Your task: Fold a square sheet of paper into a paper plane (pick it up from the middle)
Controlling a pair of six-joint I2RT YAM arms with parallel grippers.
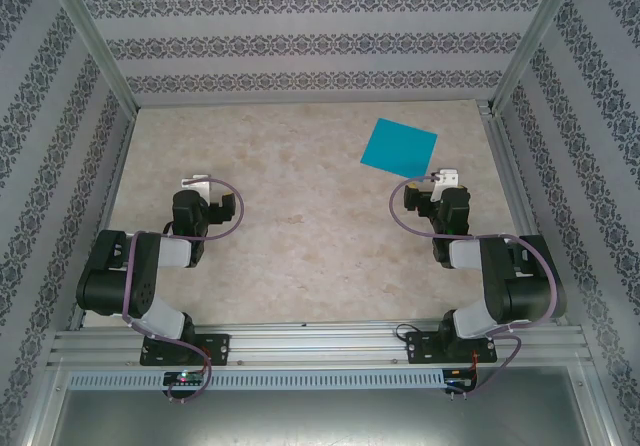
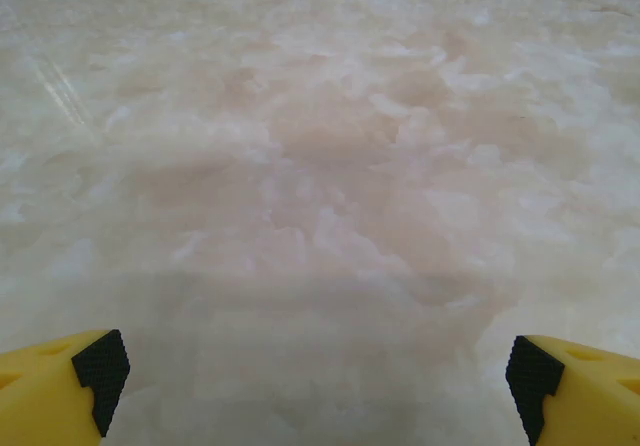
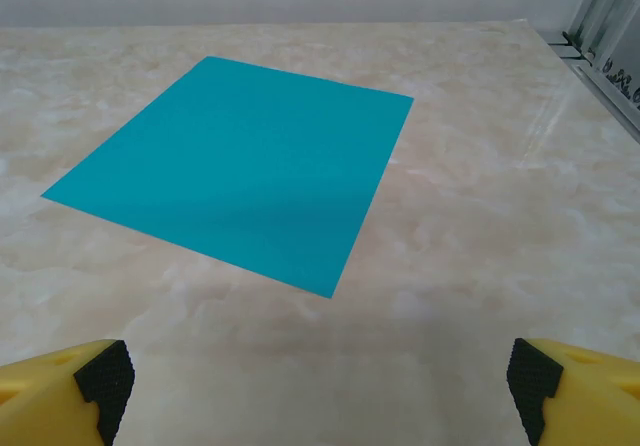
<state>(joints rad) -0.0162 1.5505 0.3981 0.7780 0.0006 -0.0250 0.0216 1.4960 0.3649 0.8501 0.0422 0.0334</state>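
Note:
The square sheet of paper (image 1: 399, 147), plain turquoise and unfolded, lies flat on the marbled table toward the back right. In the right wrist view the sheet (image 3: 240, 161) rests just ahead of my right gripper (image 3: 320, 391), whose yellow fingers (image 3: 70, 381) stand wide apart with nothing between them. From above, the right gripper (image 1: 443, 178) sits just in front of the sheet's near edge, not touching it. My left gripper (image 1: 196, 182) is over on the left side, far from the paper. Its fingers (image 2: 75, 376) are spread open over bare table (image 2: 330, 196).
Patterned walls and metal frame posts (image 1: 525, 41) close in the table on three sides. A rail (image 1: 505, 166) runs along the right edge close to the sheet. Both arm bases sit on the aluminium bar (image 1: 320, 346) at the near edge.

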